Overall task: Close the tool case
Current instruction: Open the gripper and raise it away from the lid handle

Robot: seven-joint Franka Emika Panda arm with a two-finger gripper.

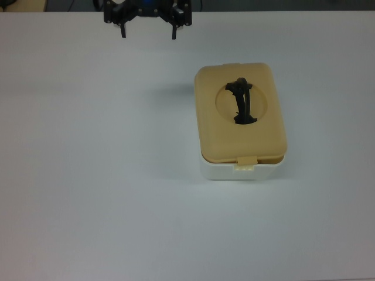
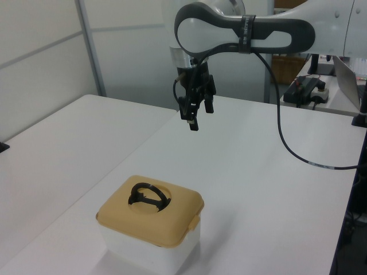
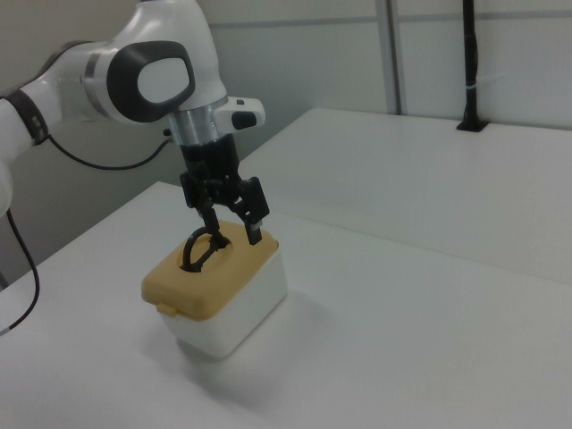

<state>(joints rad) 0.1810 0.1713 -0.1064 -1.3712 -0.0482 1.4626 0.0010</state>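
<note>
The tool case stands on the white table with its tan lid (image 1: 240, 126) lying flat on the white base (image 1: 231, 171). The black handle (image 1: 241, 100) rests in the lid's round recess, and a latch tab (image 1: 246, 164) hangs at the near edge. The case also shows in the left view (image 2: 150, 213) and the right view (image 3: 207, 277). My gripper (image 1: 148, 32) is open and holds nothing. It hangs in the air well apart from the case, beyond its far edge and toward the top view's left. It is also visible high above the table (image 2: 200, 117).
A black cable (image 2: 284, 150) droops from the arm over the table in the left view. A black power unit (image 2: 307, 89) sits behind the table there. A black post (image 3: 469, 63) stands at the table's far edge in the right view.
</note>
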